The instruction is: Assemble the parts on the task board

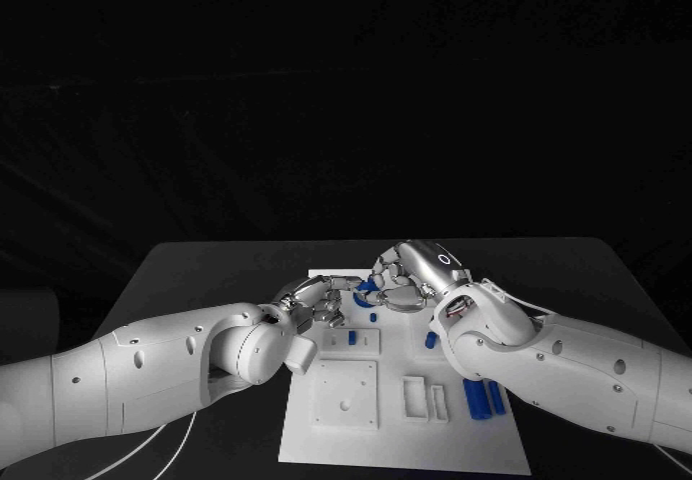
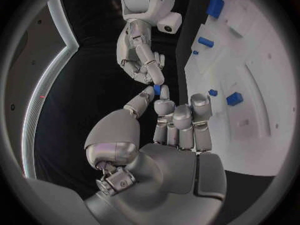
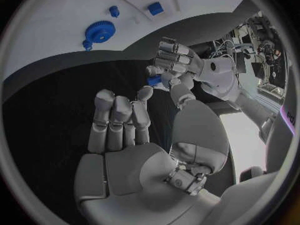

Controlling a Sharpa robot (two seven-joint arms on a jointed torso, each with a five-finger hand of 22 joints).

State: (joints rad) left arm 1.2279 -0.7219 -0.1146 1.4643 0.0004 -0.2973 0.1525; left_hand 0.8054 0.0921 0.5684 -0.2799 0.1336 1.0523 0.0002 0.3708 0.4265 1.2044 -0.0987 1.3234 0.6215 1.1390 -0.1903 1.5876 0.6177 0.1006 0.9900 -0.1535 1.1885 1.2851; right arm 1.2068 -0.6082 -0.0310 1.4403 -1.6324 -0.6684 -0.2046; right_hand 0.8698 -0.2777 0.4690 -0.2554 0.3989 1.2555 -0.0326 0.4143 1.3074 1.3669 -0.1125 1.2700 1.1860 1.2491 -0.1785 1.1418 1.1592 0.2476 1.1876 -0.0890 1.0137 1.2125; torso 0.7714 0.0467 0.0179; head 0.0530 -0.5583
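Note:
A small blue part (image 1: 366,287) hangs over the far edge of the white task board (image 1: 433,440), where my two hands meet. My left hand (image 1: 310,300) pinches this blue part (image 2: 156,89) between thumb and fingertip, its other fingers curled. My right hand (image 1: 408,275) comes from the other side with its fingers half curled, and its fingertips (image 2: 153,76) reach the part. In the right wrist view the part (image 3: 154,80) sits at the left hand (image 3: 181,65), just past my right thumb (image 3: 145,92). Whether the right hand grips it is unclear.
On the board lie a blue peg (image 1: 352,339), another blue piece (image 1: 431,340) and two blue cylinders (image 1: 483,398) at its right edge. A blue gear (image 3: 100,31) and a blue block (image 3: 155,8) stand on the board (image 3: 62,10). Black table (image 1: 188,270) surrounds it.

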